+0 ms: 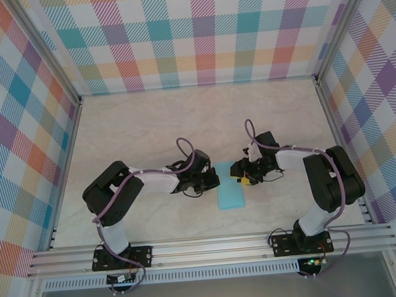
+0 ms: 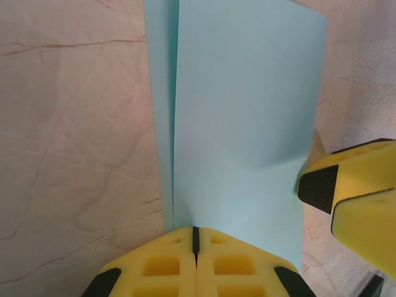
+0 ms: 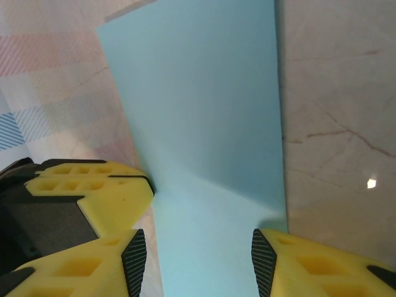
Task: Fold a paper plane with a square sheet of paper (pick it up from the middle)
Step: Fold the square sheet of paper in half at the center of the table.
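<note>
We see the sheet of paper (image 1: 230, 197) lying near-to-far, far end partly hidden; left end effector (image 2: 195, 232) clamped on it, right end effector (image 3: 199, 247) apart.

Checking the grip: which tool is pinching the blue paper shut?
The left tool, its jaws closed together on the edge of the paper; the right tool stands open astride it.

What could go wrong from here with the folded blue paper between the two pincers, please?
The left pincer is shut on just one edge spot of the sheet; a pull might tear it or let it slip. The right pincer stands open astride the sheet, so closing could crumple it.
</note>
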Robot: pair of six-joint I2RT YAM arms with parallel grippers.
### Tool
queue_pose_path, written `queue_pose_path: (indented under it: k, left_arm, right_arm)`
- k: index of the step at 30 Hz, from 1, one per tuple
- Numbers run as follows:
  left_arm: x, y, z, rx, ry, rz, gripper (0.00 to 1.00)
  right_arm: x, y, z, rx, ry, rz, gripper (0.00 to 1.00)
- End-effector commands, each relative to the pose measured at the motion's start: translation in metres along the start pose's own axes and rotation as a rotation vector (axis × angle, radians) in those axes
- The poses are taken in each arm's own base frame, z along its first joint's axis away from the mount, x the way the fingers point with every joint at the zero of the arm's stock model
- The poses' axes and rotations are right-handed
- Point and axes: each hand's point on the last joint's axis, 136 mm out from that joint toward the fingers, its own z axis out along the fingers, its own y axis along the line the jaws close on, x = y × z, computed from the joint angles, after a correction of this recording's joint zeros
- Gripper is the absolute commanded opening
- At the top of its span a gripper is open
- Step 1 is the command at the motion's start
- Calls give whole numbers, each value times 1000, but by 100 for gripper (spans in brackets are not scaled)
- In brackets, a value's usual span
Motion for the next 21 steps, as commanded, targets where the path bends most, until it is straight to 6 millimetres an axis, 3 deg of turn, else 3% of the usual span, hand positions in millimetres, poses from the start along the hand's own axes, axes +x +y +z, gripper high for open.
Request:
queue_pose_path:
  k: [1,5,14,21]
  left_arm:
    - [28,34,8,-114,99,-12,0]
    - [27,33,9,-112,102,-10,0]
    - [29,34,11,-111,108,-7,0]
    - [29,33,11,-107,110,-7,0]
  right_arm:
    - [22,-3,-7,9,26,10,51]
    - [35,11,-9,-92,46,12,52]
    - [57,-23,3,12,82,82,52]
    - [73,4,-12,-66,78,11,54]
